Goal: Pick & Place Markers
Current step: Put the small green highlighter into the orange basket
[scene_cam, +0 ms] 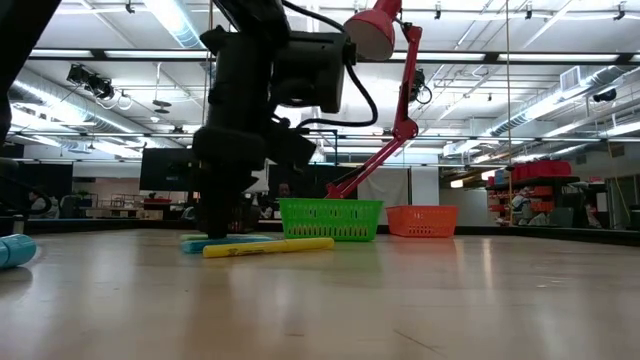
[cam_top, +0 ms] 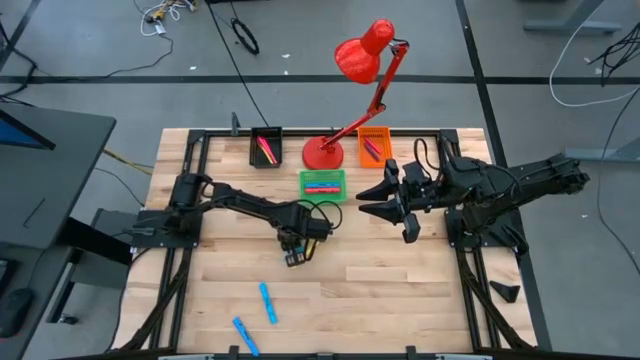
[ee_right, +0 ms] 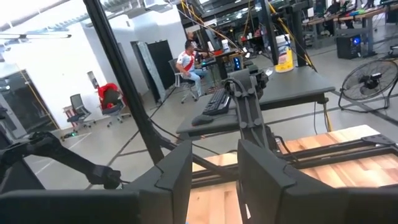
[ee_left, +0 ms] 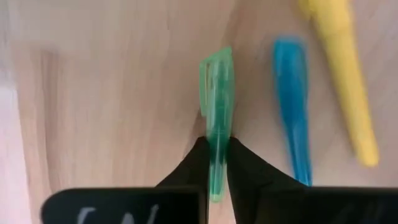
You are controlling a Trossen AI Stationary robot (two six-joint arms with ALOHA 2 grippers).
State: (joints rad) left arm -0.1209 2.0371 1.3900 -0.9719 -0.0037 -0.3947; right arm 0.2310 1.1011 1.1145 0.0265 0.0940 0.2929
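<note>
My left gripper (cam_top: 297,252) points down at mid table and is shut on a translucent green marker (ee_left: 216,93). A blue marker (ee_left: 292,112) and a yellow marker (ee_left: 345,81) lie flat on the wood beside it; both also show in the low view, the yellow marker (scene_cam: 268,247) in front of the blue marker (scene_cam: 225,240). Two more blue markers (cam_top: 267,302) (cam_top: 245,335) lie toward the near edge. My right gripper (cam_top: 378,198) hangs level above the table's right half, open and holding nothing. My left gripper pinches the green marker's two long sides (ee_left: 216,144) between its two fingertips (ee_left: 198,163), near one end of the marker. The fingers come from above, pointing down. The marker lies level on the table, its longer part reaching out past the fingers.
A black bin (cam_top: 266,148), a green bin (cam_top: 322,185) and an orange bin (cam_top: 373,145), each with markers inside, stand at the far side around the red lamp's base (cam_top: 323,152). Two blue markers lie between the left gripper and the near edge.
</note>
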